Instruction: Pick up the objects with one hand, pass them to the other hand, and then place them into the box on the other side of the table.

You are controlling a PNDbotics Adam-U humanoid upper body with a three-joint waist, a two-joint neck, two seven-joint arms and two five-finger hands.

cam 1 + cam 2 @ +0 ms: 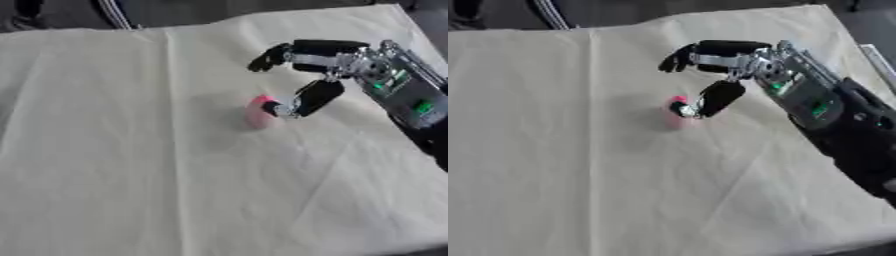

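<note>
A small pink object (257,112) lies on the cream cloth near the middle of the table, slightly blurred. My right hand (350,62) comes in from the right and hovers just beside and above it. The fingers (280,54) stretch out to the left, past the object's far side, with their tips bent a little. The thumb (315,96) points down and its tip touches or nearly touches the pink object's right side. Nothing is enclosed in the hand. My left hand shows in neither view, and no box is visible.
The cream cloth (131,160) covers the whole table, with creases running across it. Dark floor and a striped trouser leg lie beyond the far edge. My right forearm (833,115) crosses the table's right side.
</note>
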